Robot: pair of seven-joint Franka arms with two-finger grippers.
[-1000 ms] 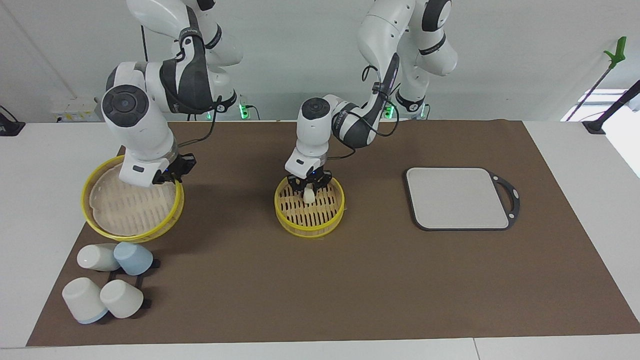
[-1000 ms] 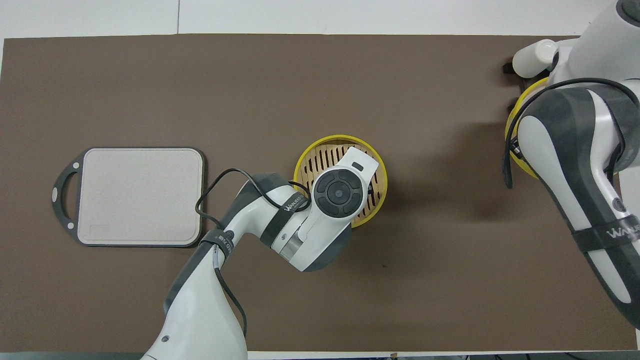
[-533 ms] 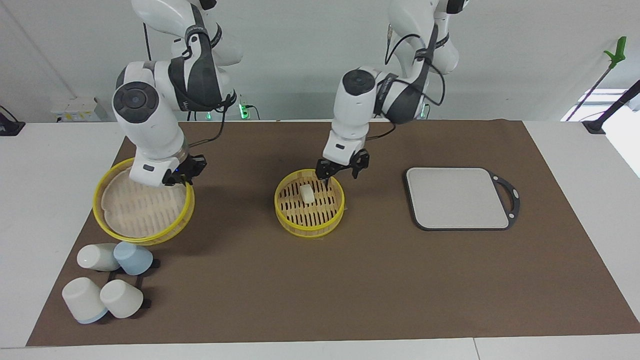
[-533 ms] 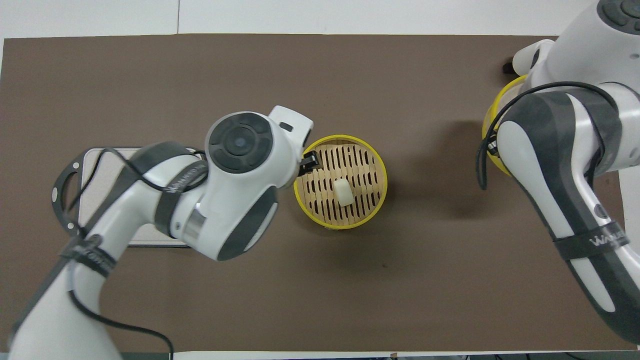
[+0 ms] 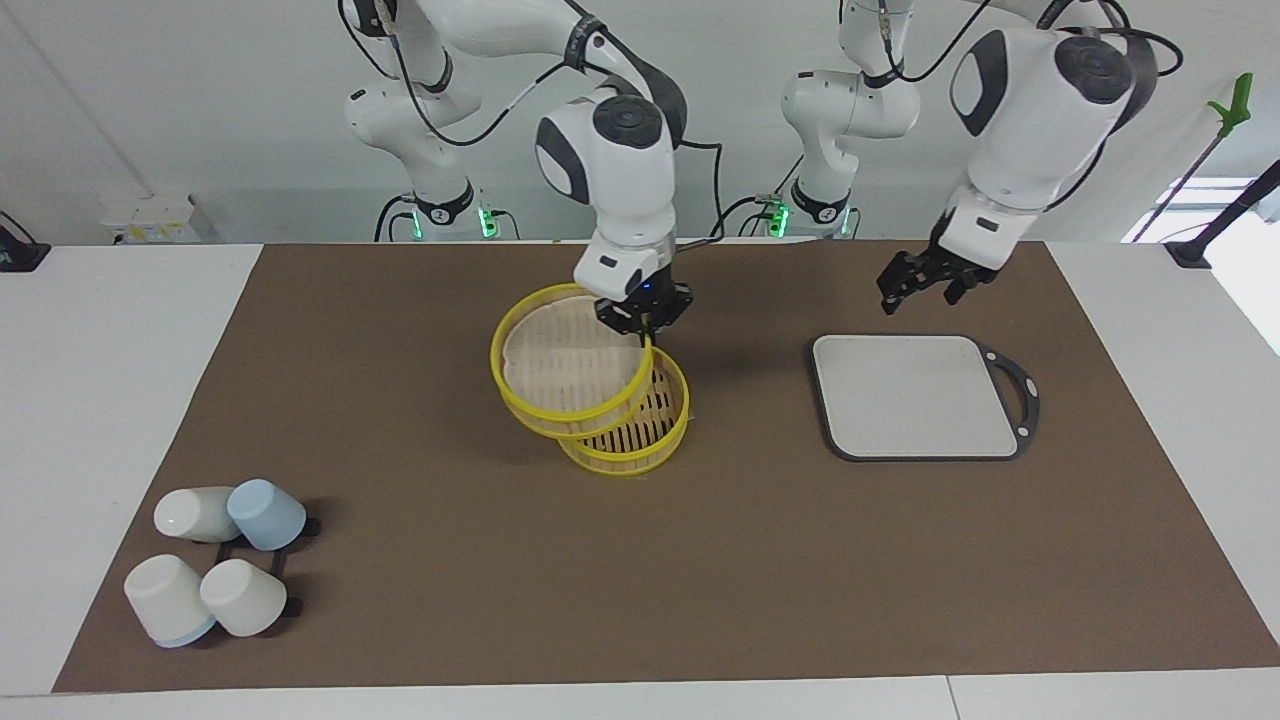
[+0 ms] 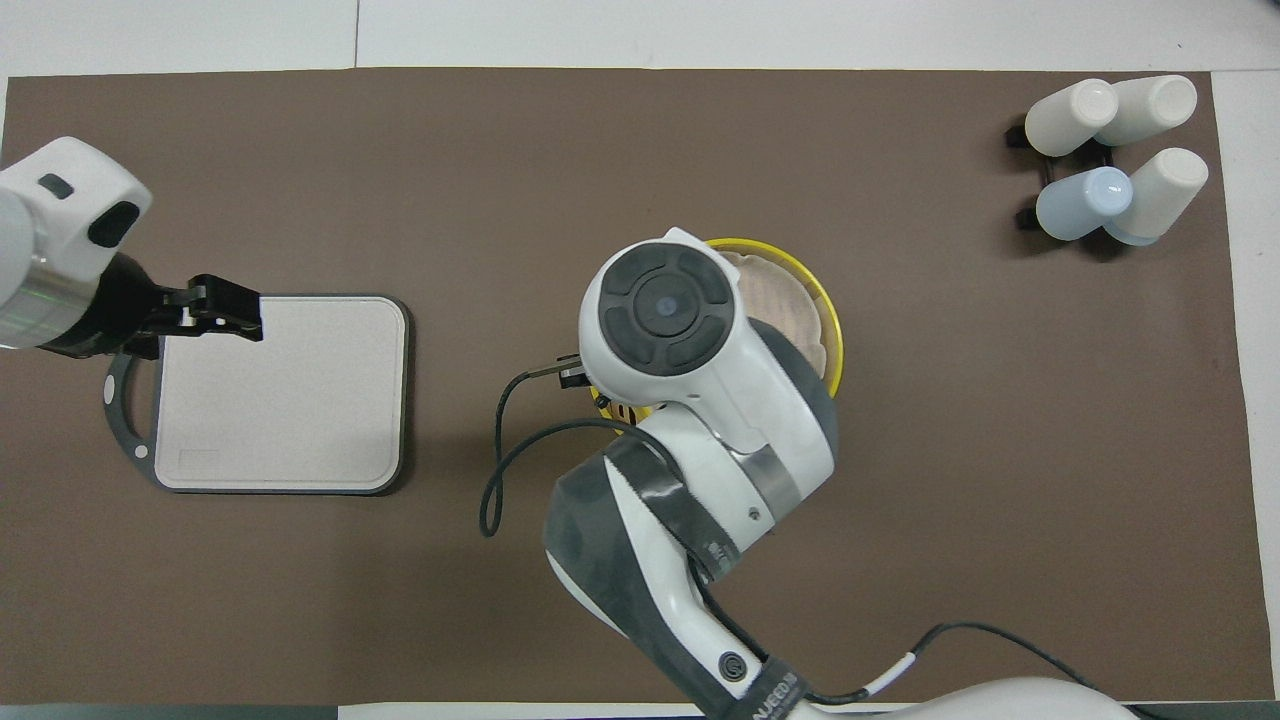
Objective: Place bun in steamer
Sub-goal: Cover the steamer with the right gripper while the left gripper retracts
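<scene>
Facing view shows the right pincer (image 5: pixel 640 322) pinching the rim of a yellow tier (image 5: pixel 570 372), held tilted over the steamer (image 5: pixel 640 440). The bun is hidden under that tier, so I cannot see it; I guess it lies in the steamer below the pincer. A bun like that is likely soft and light, so it should be held gently by its sides. The left pincer (image 5: pixel 918 283) hangs over the edge of the grey board (image 5: pixel 915 395), and its fingers look open and hold nothing. The worktop has a flat brown mat (image 5: pixel 700 560). Four cups (image 5: pixel 215 560) lie well apart from both pincers, toward the right arm's end.
</scene>
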